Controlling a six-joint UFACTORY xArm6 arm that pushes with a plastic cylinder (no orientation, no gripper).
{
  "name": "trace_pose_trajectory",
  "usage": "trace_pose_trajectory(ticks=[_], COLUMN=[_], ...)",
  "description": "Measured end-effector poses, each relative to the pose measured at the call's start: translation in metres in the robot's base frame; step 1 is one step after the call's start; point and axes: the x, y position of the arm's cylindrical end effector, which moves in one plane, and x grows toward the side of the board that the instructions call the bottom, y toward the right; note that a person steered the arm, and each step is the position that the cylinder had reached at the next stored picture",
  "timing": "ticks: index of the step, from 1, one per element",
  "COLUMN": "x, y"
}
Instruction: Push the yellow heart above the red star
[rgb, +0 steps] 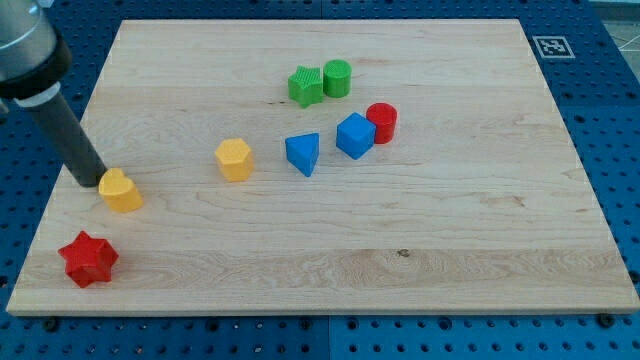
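Observation:
The yellow heart (121, 191) lies near the board's left edge, above and slightly right of the red star (88, 259), which sits at the view's bottom left. My tip (88, 181) rests on the board just left of the yellow heart, touching or nearly touching its upper left side. The dark rod rises from there toward the view's top left corner.
A yellow hexagon (234, 159) lies right of the heart. A blue triangle (303, 153), blue cube (354, 135) and red cylinder (381, 122) cluster at centre. A green star (305, 86) and green cylinder (337, 78) sit near the top. The wooden board (450, 250) ends close to the red star.

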Motion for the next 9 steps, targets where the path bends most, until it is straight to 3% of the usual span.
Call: trace_pose_trajectory(ticks=[2, 5, 7, 9], x=[-0.012, 0.006, 0.005, 0.036], y=[0.071, 0.065, 0.022, 0.022])
